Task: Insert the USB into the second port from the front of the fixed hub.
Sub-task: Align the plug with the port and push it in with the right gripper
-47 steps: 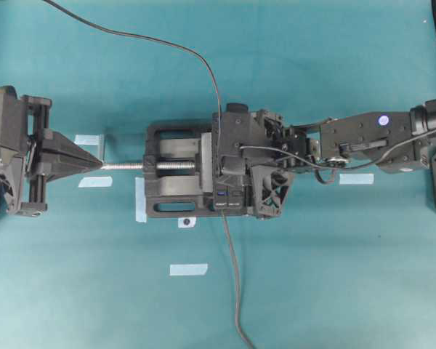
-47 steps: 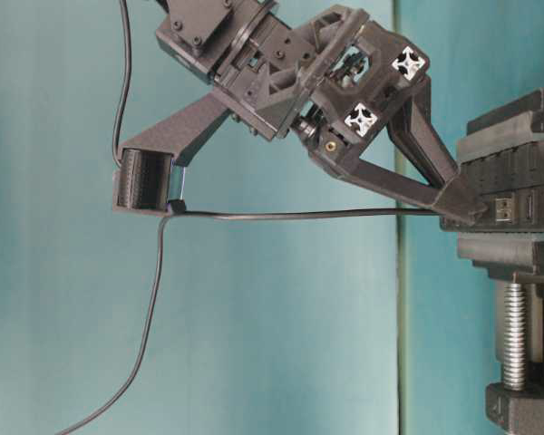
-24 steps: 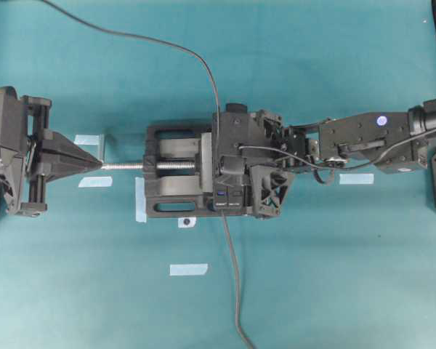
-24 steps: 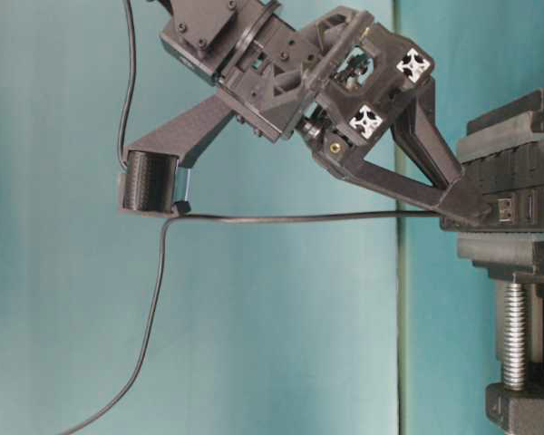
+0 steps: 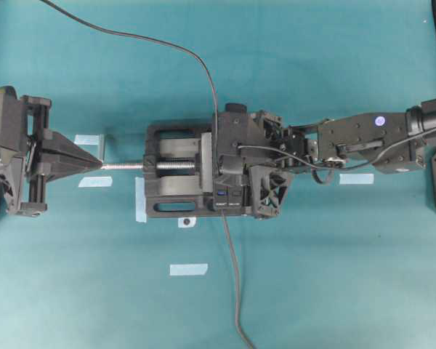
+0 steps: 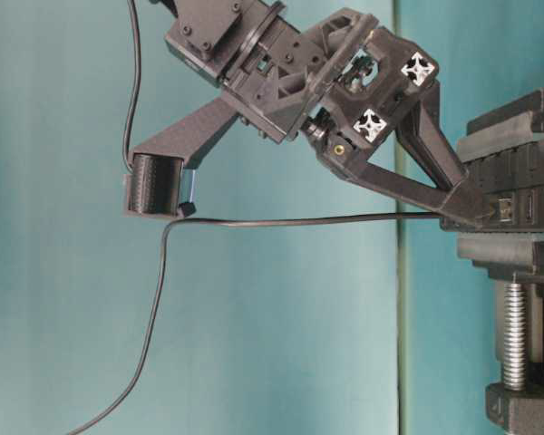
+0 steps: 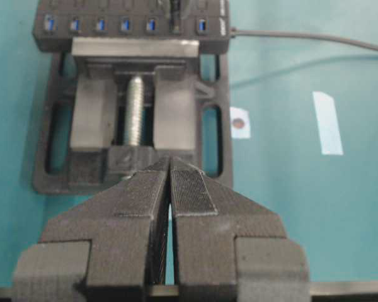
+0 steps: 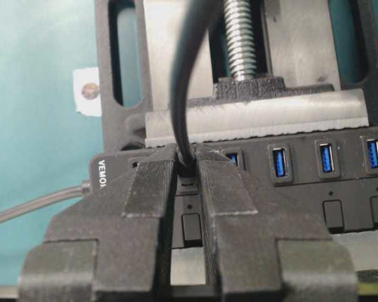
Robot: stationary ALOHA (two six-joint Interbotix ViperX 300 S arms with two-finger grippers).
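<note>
The fixed hub [image 8: 302,189] is a long black bar with blue slots, clamped in the vise. My right gripper [image 8: 188,162] is shut on the USB [image 8: 188,167], a small dark plug whose cable [image 8: 184,75] runs up out of the jaws. The plug stands at the second slot from the hub's labelled end; its depth is hidden by my fingers. From table level the right fingertips [image 6: 471,210] press against the hub [image 6: 526,204]. In the left wrist view the USB [image 7: 175,22] shows on the hub [image 7: 113,28]. My left gripper [image 7: 170,163] is shut and empty, at the vise's screw end.
The black vise [image 5: 174,178] with its silver screw [image 5: 123,166] holds the hub at mid-table. The hub's cable [image 5: 232,276] trails toward the front edge and the plug's cable [image 5: 167,45] arcs to the back left. Pale tape strips [image 5: 188,270] mark the teal mat.
The right wrist has shifted slightly while its fingertips stay at the hub. The left arm has not moved.
</note>
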